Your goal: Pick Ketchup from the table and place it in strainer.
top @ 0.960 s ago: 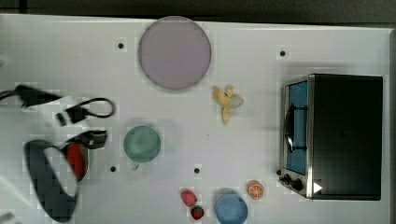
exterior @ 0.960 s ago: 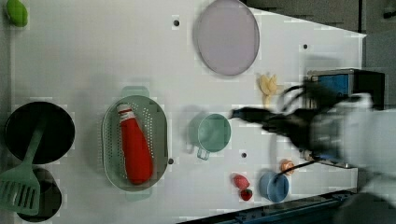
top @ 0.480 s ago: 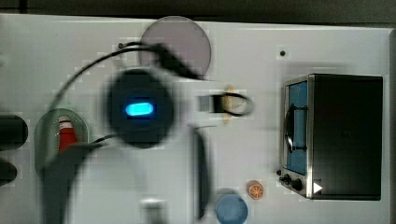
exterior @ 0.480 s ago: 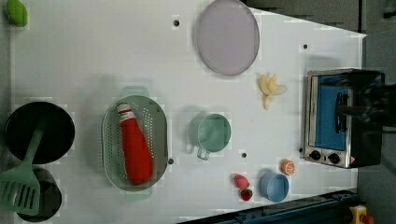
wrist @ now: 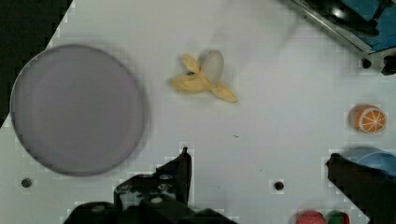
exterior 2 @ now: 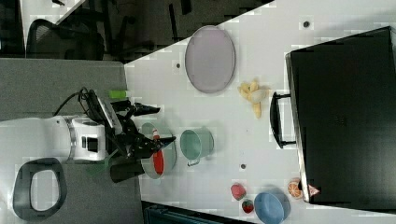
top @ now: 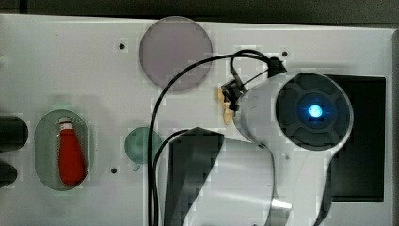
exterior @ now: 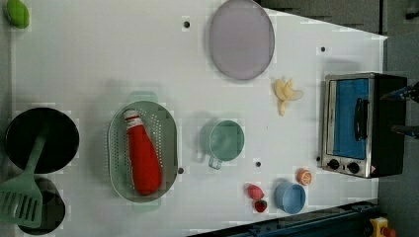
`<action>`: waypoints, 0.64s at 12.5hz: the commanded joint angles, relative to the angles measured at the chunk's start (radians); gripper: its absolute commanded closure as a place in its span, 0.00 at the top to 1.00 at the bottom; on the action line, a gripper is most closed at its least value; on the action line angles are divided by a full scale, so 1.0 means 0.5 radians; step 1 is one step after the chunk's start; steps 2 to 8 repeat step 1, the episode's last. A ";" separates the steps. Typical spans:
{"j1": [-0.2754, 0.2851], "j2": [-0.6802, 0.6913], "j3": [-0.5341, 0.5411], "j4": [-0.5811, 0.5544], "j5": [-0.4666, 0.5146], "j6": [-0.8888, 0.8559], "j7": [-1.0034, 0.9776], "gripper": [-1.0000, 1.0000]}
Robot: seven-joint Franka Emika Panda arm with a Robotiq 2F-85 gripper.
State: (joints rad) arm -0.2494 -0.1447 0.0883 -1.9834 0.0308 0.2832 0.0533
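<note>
Ketchup bottle lying in the strainer, hand spread and empty

Ketchup (exterior: 143, 159) is seen lying on its side inside the strainer (exterior: 116, 148), cap towards one end of the oval and the wide base towards the other; in the top view the red bottle (top: 71, 153) is framed by the pale green rim (top: 44, 123) near the top view's left edge. Judged from this lie, the placing looks already done.

The hand (wrist: 259, 175) is held wide open with nothing between its fingers, as the wrist view shows above the bare counter (wrist: 261, 65), with the peeled banana (wrist: 204, 78) and the grey-lilac plate (wrist: 77, 109) below it. In the right view the hand (exterior 2: 156, 123) also stands spread.

As to handling, the bottle is judged to be light and probably a plastic toy, with a smooth, somewhat slippery skin that may yield a little under pressure. It is rounded, so it could roll within the perforated basket if nudged. Should it need taking up again, the broad red belly is best gripped across its width; the narrow neck and white cap offer a poorer hold.

No brand, label or writing can be read on the bottle, the strainer or the toaster oven (exterior: 358, 123).
</note>
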 commanded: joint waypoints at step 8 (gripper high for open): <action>0.103 -0.040 0.107 0.148 0.002 -0.120 0.050 1.00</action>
